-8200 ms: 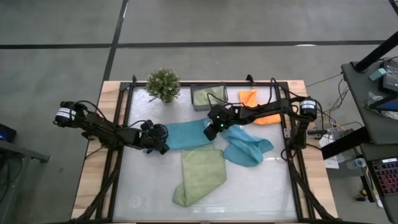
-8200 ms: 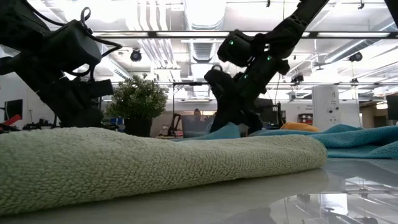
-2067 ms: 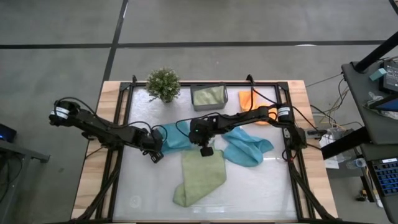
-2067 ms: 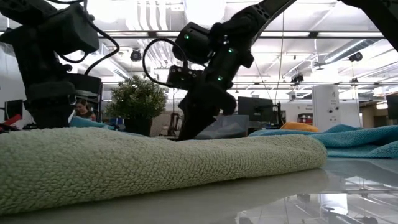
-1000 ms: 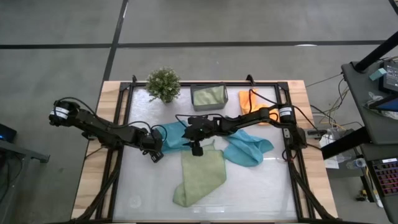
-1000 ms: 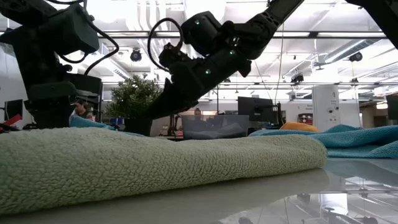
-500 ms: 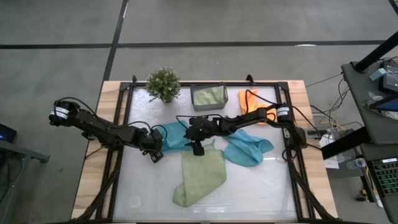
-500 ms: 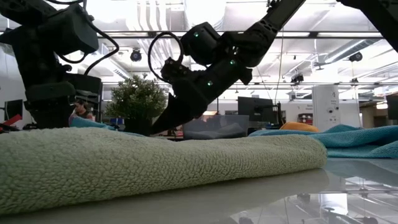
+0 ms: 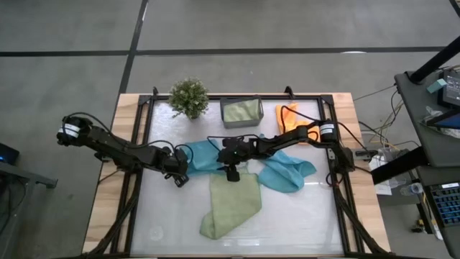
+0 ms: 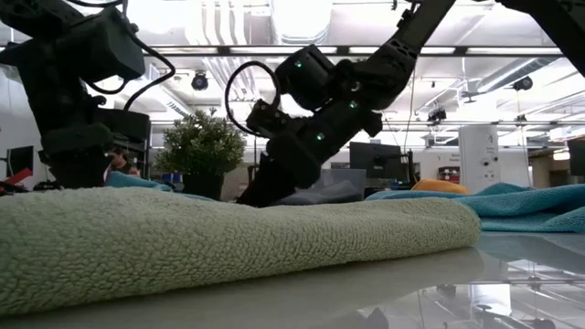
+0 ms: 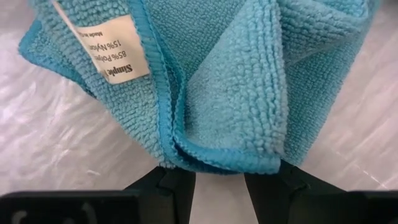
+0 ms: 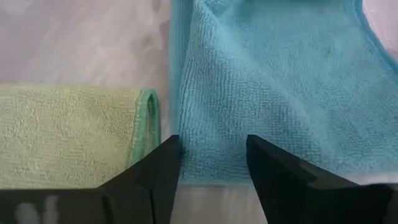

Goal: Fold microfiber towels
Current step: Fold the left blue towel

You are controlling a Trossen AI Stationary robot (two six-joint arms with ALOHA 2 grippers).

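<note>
A teal-blue towel (image 9: 203,156) lies crumpled on the table's middle left. My left gripper (image 9: 180,173) is shut on its left end, seen close in the left wrist view (image 11: 217,177). My right gripper (image 9: 221,160) stands open low over the same towel's right edge (image 12: 273,81), fingers slanting down toward the table's left. One finger is near the corner of the light green towel (image 12: 68,134), which lies folded toward the near edge (image 9: 231,203). In the low view that green towel (image 10: 228,242) hides the right fingertips (image 10: 258,194). My left gripper pinches the teal towel's bunched left end between its two fingers, on several layers with a folded hemmed edge (image 11: 217,163). The fingers come steeply from above. The remainder of the towel lies slack on the table. My right gripper's fingers straddle the teal towel's edge (image 12: 205,165); whether they touch it I cannot tell.
A second teal towel (image 9: 285,171) lies crumpled to the right. An orange towel (image 9: 289,115) lies at the far right. The grey bin (image 9: 241,124) with a green cloth in it and a potted plant (image 9: 189,97) stand along the far edge.
My right gripper has come down toward the teal towel's right edge, beside the green towel's far corner, and has opened. That teal towel has shifted to the left and bunched up; the other towels lie as before.
</note>
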